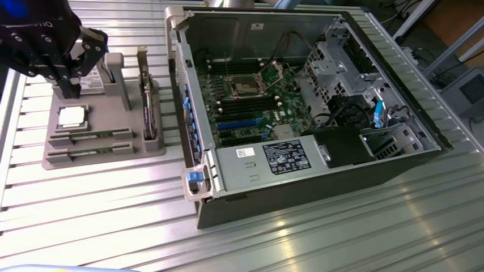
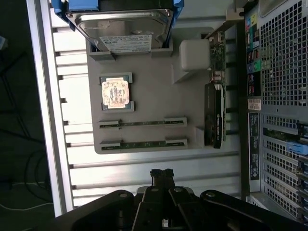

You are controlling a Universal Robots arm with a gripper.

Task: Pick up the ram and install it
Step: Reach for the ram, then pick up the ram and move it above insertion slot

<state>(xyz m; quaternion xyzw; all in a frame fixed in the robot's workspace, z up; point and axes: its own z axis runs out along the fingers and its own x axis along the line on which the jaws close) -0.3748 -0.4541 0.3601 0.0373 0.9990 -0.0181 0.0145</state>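
The gripper [image 2: 162,173] is closed tight on nothing, hanging over the grey holder [image 2: 154,96] beside the computer case [image 1: 378,130]; the ram [image 2: 143,122] sits on edge in a slot of that holder, a twin stick [image 2: 143,143] just beside it, both apart from the gripper; it looks light, stiff, thin and brittle; best pinched across its flat faces mid-length, clear of the end clips.

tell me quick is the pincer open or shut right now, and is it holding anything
Pincer: shut, holding nothing. Both ram sticks lie untouched in the grey tray.
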